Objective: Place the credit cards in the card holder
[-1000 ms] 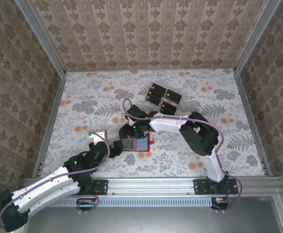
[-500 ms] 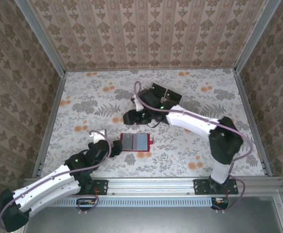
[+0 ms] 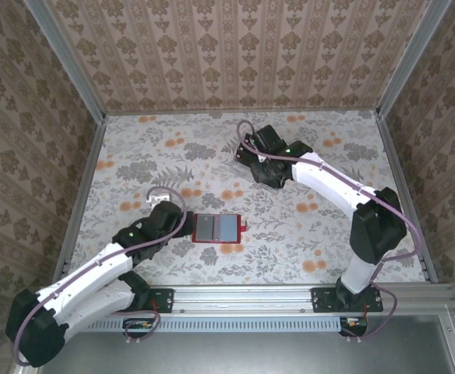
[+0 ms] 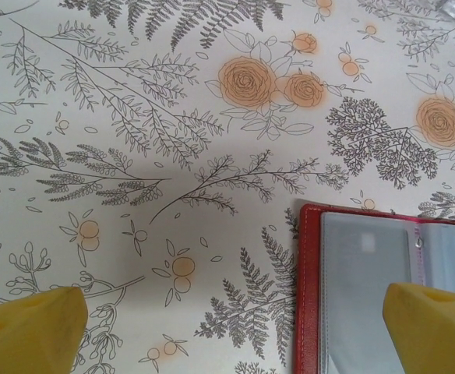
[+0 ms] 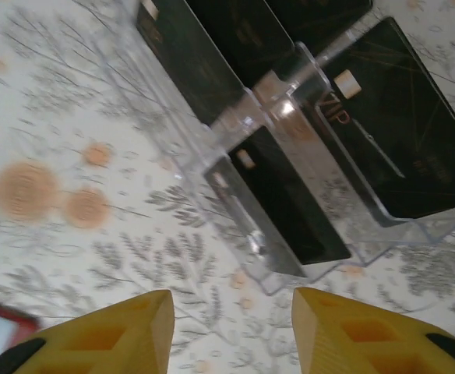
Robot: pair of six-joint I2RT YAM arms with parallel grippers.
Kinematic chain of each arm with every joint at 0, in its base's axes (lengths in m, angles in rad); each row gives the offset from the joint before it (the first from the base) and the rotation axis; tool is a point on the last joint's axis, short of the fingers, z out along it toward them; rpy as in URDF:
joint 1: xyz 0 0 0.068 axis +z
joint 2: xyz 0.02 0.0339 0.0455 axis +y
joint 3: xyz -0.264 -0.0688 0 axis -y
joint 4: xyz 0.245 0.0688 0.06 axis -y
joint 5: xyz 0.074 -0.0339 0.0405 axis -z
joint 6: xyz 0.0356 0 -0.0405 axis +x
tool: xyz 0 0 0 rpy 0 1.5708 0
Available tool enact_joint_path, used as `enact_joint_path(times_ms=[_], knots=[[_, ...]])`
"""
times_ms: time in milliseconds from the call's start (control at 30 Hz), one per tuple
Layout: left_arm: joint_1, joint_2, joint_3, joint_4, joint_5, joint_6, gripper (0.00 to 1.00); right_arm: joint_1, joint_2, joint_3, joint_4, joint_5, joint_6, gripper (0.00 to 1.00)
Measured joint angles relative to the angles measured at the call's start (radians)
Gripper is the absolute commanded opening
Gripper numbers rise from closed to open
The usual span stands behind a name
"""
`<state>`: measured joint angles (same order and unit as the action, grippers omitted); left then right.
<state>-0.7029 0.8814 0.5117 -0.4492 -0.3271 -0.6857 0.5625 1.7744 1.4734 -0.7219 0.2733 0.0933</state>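
The card holder (image 3: 216,228) lies open on the table, red with grey-blue pockets (image 4: 364,273) facing up. My left gripper (image 3: 182,224) hovers at its left edge, open, its yellow fingertips (image 4: 29,331) wide apart with the red rim (image 4: 309,296) between them. My right gripper (image 3: 260,160) is at the back over the clear tray (image 5: 239,214), open, with only the tablecloth between its fingers (image 5: 114,335). Several black credit cards (image 5: 290,202) stand in the tray's slots, one marked VIP (image 5: 403,132). Neither gripper holds a card.
A red corner of the card holder (image 5: 1,327) shows at the lower left of the right wrist view. The floral tablecloth (image 3: 134,171) is walled by metal rails and patterned panels. The right arm's elbow (image 3: 375,226) stands over the right side.
My right gripper has moved from above the card holder back and to the right, over the tray of cards. The left gripper stays by the holder's left edge, its arm shifted slightly.
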Motion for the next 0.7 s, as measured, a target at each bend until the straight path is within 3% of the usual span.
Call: enact_joint_path(times_ms=[300,700], knots=[[0.026,0.079,0.033,0.004,0.056,0.037,1.0,-0.003,0.165,0.058,-0.027,0.116,-0.096,0.38],[0.057,0.079,0.033,0.008,0.09,0.052,1.0,-0.004,0.255,0.091,-0.028,0.139,-0.122,0.35]])
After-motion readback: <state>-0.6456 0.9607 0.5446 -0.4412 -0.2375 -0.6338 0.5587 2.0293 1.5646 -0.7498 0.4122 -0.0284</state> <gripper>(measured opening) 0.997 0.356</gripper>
